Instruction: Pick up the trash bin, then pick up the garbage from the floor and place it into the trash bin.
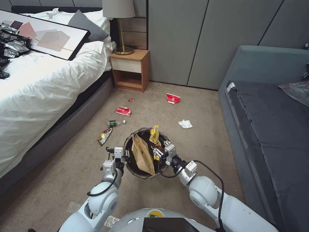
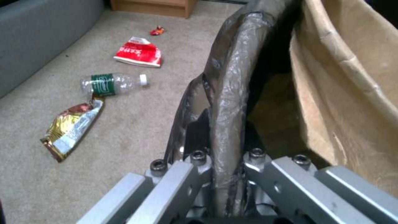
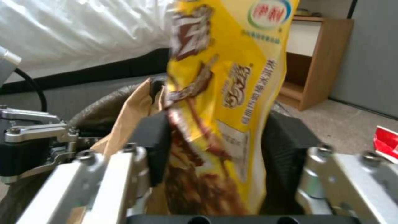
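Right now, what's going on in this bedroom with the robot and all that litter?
The robot is collecting litter. Its left gripper is clamped on the rim of the trash bin, holding it in front of the robot. Its right gripper is releasing a yellow snack wrapper over the bin's opening, beside a brown paper bag already inside. On the carpet lie a bottle, wrappers, a red cup and a tissue.

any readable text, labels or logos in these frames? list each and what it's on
Yellow snack wrapper being released from the right hand over the trash bin: round logo reading 伊利 (Yili), and other Chinese characters, mostly too blurred to read.
Red wrapper on the floor: white lettering, illegible.
Bottle: green label, text too small to read.
Red paper cup: white marks, unreadable.
Left hand on the bin rim: no markings.
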### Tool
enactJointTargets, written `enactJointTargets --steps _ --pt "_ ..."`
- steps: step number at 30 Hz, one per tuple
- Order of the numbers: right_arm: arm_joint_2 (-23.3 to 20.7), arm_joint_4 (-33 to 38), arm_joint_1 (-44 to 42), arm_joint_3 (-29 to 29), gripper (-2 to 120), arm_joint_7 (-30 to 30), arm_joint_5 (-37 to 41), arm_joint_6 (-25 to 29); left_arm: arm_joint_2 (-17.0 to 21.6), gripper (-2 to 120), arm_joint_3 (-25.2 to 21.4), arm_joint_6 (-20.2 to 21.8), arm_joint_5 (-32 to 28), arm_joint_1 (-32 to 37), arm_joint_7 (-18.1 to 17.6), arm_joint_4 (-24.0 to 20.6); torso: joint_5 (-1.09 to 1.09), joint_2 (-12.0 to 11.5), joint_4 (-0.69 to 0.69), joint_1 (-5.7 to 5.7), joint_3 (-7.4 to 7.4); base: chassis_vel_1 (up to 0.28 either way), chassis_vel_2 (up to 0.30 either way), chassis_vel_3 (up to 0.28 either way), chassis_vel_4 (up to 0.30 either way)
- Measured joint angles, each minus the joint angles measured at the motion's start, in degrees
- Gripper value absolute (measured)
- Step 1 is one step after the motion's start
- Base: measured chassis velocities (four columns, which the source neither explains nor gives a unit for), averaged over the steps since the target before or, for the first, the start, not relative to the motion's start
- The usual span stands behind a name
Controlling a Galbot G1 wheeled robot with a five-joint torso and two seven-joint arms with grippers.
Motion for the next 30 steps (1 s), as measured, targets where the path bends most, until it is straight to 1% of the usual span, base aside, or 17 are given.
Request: enactJointTargets --steps 2,3,4,5,6,8,9,11,16,22,24,26,29,30 --pt "-0.03 0.17 -0.10 -0.10 62 0.00 0.00 -0.03 -0.03 0 0.00 -0.01 -0.03 -0.13 -0.01 0.12 0.00 0.00 0.00 0.00 0.00 0.000 0.000 0.000 0.000" --pt "-0.04 0.22 -0.17 -0.21 68 -0.01 -0.06 -0.05 -0.06 0 0.03 -0.02 -0.05 -0.23 -0.02 0.20 0.00 0.00 0.00 0.00 0.00 0.000 0.000 0.000 0.000" --pt "-0.04 0.22 -0.17 -0.21 68 -0.01 -0.06 -0.05 -0.06 0 0.03 -0.02 -0.05 -0.23 -0.02 0.20 0.00 0.00 0.00 0.00 0.00 0.000 0.000 0.000 0.000" --pt "-0.04 0.30 -0.26 -0.34 73 -0.02 -0.13 -0.06 -0.09 0 0.08 -0.02 -0.08 -0.30 -0.02 0.25 0.00 0.00 0.00 0.00 0.00 0.000 0.000 0.000 0.000" --pt "-0.04 0.36 -0.30 -0.41 76 -0.02 -0.16 -0.06 -0.11 0 0.09 -0.02 -0.09 -0.35 -0.02 0.28 0.00 0.00 0.00 0.00 0.00 0.000 0.000 0.000 0.000" --pt "-0.04 0.62 -0.48 -0.56 86 -0.01 -0.33 -0.09 -0.12 0 0.10 -0.02 -0.12 -0.42 -0.04 0.35 0.00 0.00 0.00 0.00 0.00 0.000 0.000 0.000 0.000" --pt "-0.04 0.62 -0.48 -0.56 86 -0.01 -0.33 -0.09 -0.12 0 0.10 -0.02 -0.12 -0.42 -0.04 0.35 0.00 0.00 0.00 0.00 0.00 0.000 0.000 0.000 0.000" --pt "-0.02 1.06 -0.66 -0.54 96 0.08 -0.37 -0.14 -0.10 0 0.07 -0.02 -0.16 -0.41 -0.04 0.42 0.00 0.00 0.00 0.00 0.00 0.000 0.000 0.000 0.000" --pt "-0.10 2.90 -1.01 0.33 100 0.24 -0.27 -0.30 -0.09 0 0.01 -0.03 -0.19 -0.42 -0.06 0.49 0.00 0.00 0.00 0.00 0.00 0.000 0.000 0.000 0.000" --pt "-0.22 5.82 -1.62 2.28 100 0.31 0.56 -0.48 -0.15 0 0.03 -0.03 -0.20 -0.48 -0.07 0.60 0.00 0.00 0.00 0.00 0.00 0.000 0.000 0.000 0.000" --pt "-0.30 8.34 -2.26 4.43 100 0.31 1.60 -0.69 -0.19 0 0.06 -0.04 -0.20 -0.52 -0.09 0.72 0.00 0.00 0.00 0.00 0.00 0.000 0.000 0.000 0.000" --pt "-0.33 8.97 -2.45 5.04 100 0.31 1.94 -0.71 -0.20 0 0.07 -0.04 -0.20 -0.52 -0.09 0.72 0.00 0.00 0.00 0.00 0.00 0.000 0.000 0.000 0.000" --pt "-0.52 12.30 -3.58 9.77 100 0.51 4.06 -0.77 -0.24 0 0.21 -0.04 -0.19 -0.53 -0.10 0.75 0.00 0.00 0.00 0.00 0.00 0.000 0.000 0.000 0.000" --pt "-0.52 12.30 -3.58 9.77 100 0.51 4.06 -0.77 -0.24 0 0.21 -0.04 -0.19 -0.53 -0.10 0.75 0.00 0.00 0.00 0.00 0.00 0.000 0.000 0.000 0.000"
